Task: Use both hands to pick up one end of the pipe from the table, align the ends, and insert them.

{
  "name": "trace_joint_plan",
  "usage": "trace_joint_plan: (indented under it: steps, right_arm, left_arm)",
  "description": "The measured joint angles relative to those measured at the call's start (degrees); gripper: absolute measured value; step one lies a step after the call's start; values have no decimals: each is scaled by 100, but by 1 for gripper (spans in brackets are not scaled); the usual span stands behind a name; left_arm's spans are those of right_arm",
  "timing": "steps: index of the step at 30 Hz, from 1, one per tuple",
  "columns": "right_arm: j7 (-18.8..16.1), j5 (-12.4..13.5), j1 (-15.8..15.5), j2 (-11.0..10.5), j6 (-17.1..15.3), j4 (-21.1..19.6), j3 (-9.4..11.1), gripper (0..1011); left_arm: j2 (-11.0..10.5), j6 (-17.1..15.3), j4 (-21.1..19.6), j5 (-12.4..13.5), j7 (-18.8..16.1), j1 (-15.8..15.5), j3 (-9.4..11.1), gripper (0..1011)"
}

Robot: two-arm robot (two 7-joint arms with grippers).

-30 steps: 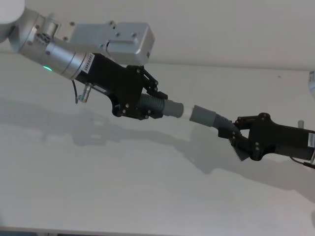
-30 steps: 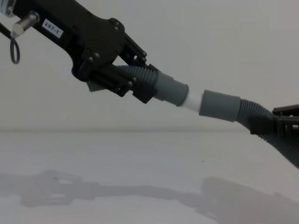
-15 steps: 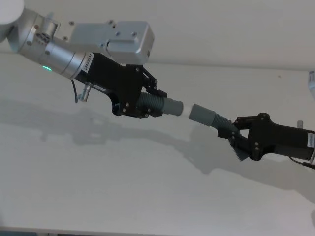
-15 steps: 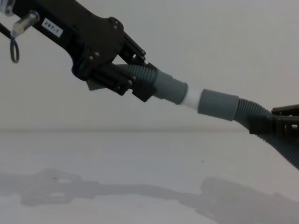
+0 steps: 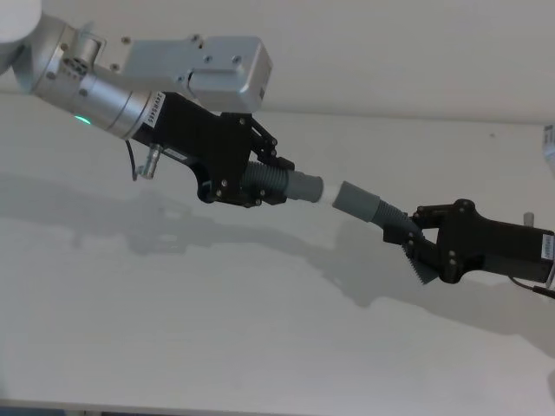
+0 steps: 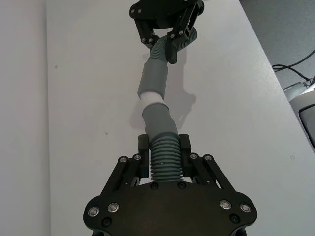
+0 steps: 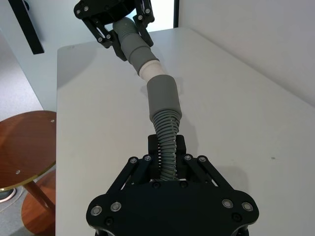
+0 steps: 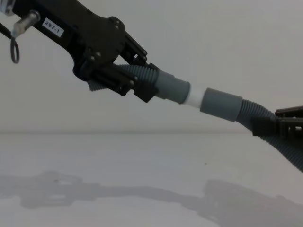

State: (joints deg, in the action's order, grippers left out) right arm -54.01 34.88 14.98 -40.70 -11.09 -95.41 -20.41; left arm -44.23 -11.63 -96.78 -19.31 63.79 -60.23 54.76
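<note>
Both hoses held clear of bench (image 5: 260, 347): left gripper (image 5: 260, 178) fingers clamped on spigot hose (image 5: 269, 182) at 10 o'clock, right gripper (image 5: 416, 247) fingers clamped on socket hose (image 5: 390, 224) at 4, cuffs coaxial so spigot (image 8: 195, 99) enters.

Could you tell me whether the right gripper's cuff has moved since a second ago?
Hardly: the right gripper's cuff is almost exactly where it was, with about the same length of white spigot visible.

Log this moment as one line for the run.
left gripper: holds spigot pipe | right gripper: holds cuff pipe | white spigot: partly inserted, aloft
</note>
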Motion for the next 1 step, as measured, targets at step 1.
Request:
trace_joint_plan:
  steps: [1]
  right_arm:
    - [0, 1, 0, -1, 0, 0, -1, 177]
  left_arm:
    - [0, -1, -1, 1, -1, 1, -1, 339]
